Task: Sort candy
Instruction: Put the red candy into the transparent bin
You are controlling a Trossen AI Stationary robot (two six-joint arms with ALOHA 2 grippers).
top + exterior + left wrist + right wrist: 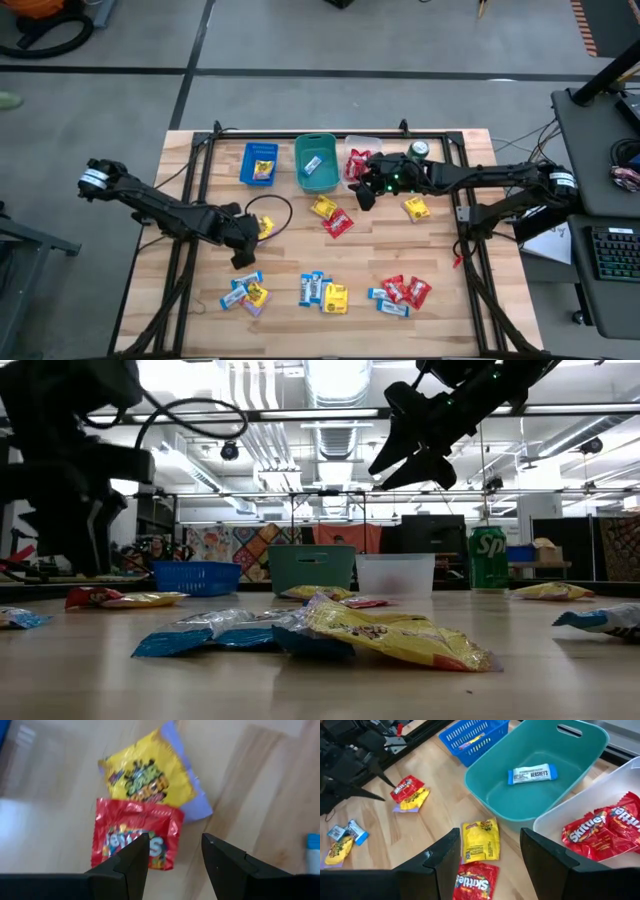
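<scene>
Candy packets lie scattered on the wooden table (200, 300). My left gripper (175, 855) is open and points down over a red packet (125, 837) that lies partly over a yellow one (147, 775); I see no touch. My right gripper (490, 852) hangs open and empty, high above a yellow packet (481, 840) and a red packet (475, 882), just in front of the bins. The teal bin (580, 750) holds one blue-white packet (532, 774). Several red packets (605, 830) lie in the clear bin (352, 141).
A blue basket (260, 163) stands left of the teal bin, and a green soda can (418, 150) right of the clear bin. Packet clusters lie near the front edge (245, 293), (322, 291), (400, 292), and one yellow packet (416, 208) at the right. A black cable (275, 205) loops by the left arm.
</scene>
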